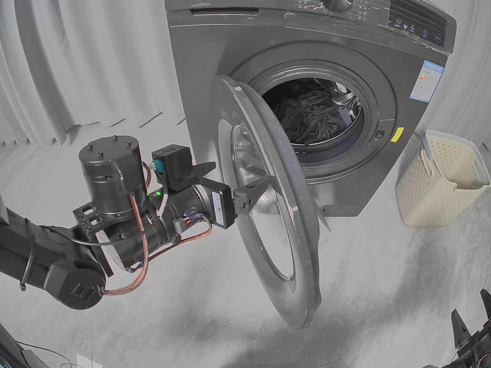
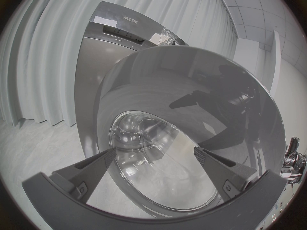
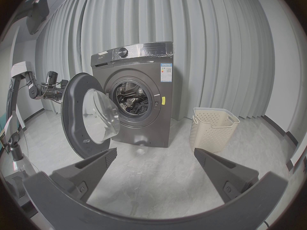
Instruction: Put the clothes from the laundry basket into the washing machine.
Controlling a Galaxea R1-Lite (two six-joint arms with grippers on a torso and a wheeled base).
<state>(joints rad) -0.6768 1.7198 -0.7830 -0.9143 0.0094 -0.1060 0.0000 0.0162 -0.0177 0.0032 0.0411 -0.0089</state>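
The grey washing machine (image 1: 327,42) stands with its round door (image 1: 286,241) swung wide. A heap of dark clothes (image 1: 309,116) lies inside the drum. My left gripper (image 1: 235,182) is open, at the door's outer face, level with its upper half. In the left wrist view its fingertips (image 2: 108,155) straddle the glass window of the door (image 2: 192,112) with nothing between them. The cream laundry basket (image 1: 442,180) stands to the right of the machine, and no clothes are visible in it. My right gripper (image 1: 470,307) is open, low at the near right.
White curtains (image 1: 92,52) hang behind and around the machine. The floor (image 1: 388,277) between the open door and the basket is bare grey. In the right wrist view the machine (image 3: 140,67), the basket (image 3: 214,128) and the open right gripper (image 3: 155,154) are set well apart.
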